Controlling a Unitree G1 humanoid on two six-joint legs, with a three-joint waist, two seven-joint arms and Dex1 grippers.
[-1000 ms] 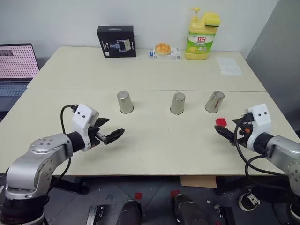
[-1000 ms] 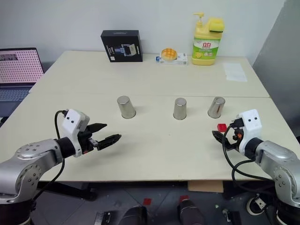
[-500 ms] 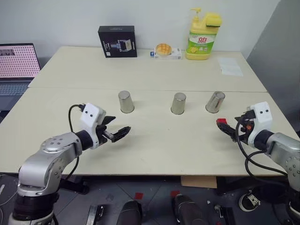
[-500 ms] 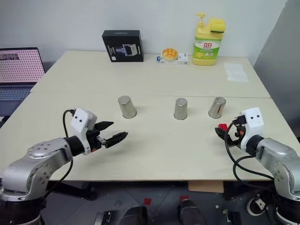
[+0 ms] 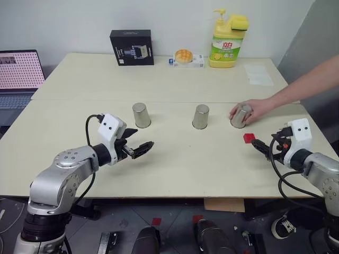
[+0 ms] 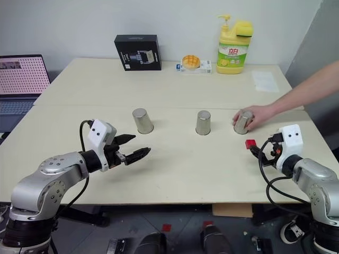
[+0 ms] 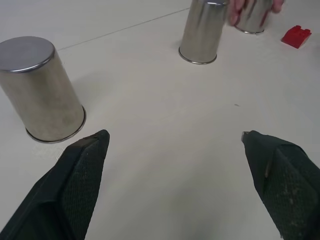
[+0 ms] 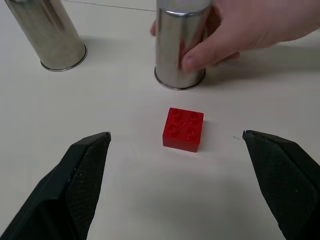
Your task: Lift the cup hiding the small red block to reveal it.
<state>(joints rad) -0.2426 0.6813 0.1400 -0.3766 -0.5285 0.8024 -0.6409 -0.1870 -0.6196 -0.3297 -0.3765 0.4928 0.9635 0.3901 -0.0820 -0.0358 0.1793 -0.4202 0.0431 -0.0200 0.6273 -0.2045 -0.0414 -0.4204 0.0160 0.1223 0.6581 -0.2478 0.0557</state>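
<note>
Left tool (image 5: 144, 150) hovers over the bench (image 5: 175, 164), fingers apart, empty, near the left cup (image 5: 141, 115). The middle cup (image 5: 201, 116) stands free. A person's hand (image 5: 255, 110) grips the right cup (image 5: 240, 116). The red block (image 8: 183, 129) lies bare just before it, beyond the right tool's (image 5: 260, 146) wide-spread fingers, untouched. The cups look light, stiff and slippery; take one across its sides.

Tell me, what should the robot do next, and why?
Probably wait with both arms kept still. The small red block lies uncovered on the table, and a person's hand grips the right cup. The right gripper sits open just short of the block.
</note>
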